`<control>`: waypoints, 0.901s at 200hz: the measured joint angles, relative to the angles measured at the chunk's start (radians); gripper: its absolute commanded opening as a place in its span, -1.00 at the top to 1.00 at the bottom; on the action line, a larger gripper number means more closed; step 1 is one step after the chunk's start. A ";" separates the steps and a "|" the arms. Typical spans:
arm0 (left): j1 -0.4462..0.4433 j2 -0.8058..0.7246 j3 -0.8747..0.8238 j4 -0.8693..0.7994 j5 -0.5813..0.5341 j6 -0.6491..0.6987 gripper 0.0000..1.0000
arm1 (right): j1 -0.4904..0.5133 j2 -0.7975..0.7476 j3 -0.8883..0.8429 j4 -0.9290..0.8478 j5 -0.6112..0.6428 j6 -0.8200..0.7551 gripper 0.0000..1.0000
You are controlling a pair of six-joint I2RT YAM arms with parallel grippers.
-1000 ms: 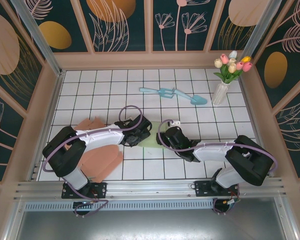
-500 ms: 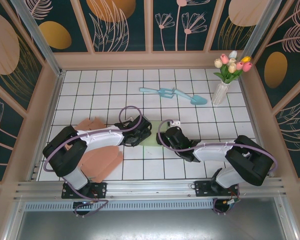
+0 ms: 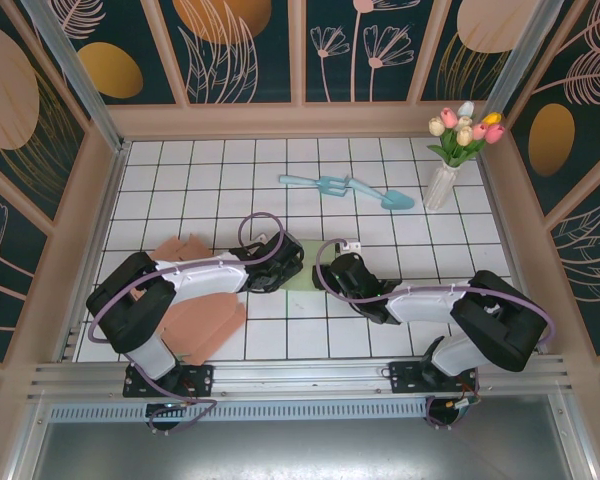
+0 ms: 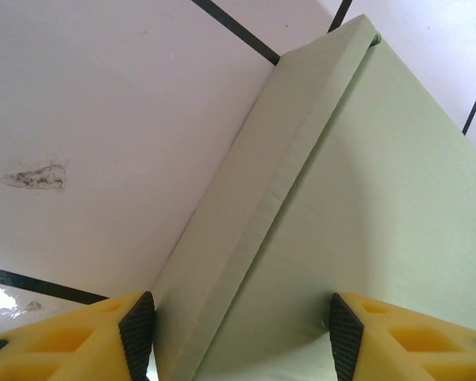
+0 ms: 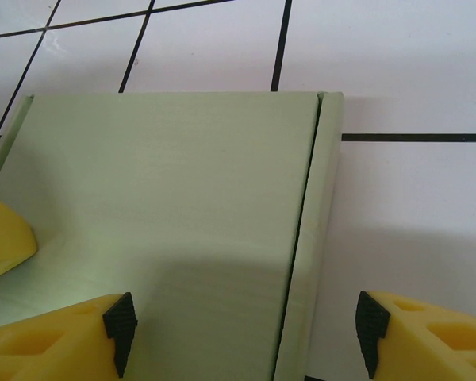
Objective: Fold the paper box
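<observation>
The left claw (image 4: 236,333) has narrowed slightly since a second ago, astride the paper box's (image 4: 365,198) raised side flap without pinching it; the right claw (image 5: 242,329) gapes wide over the opposite flap. With the box lying loose on the counter (image 3: 180,190) between them, an uneven squeeze could skid or crease it. Pink sheets (image 3: 205,320) left of the box and garden tools (image 3: 385,197) beyond it block nothing.

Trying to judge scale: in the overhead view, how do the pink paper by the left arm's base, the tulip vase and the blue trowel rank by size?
1. pink paper
2. tulip vase, close behind; it stands tall, nearer the camera, so this is unsure
3. blue trowel, clearly smallest
</observation>
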 measured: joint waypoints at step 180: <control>-0.005 0.021 -0.003 0.048 -0.029 -0.007 -0.19 | 0.103 -0.229 -0.041 -0.176 0.051 0.108 -0.29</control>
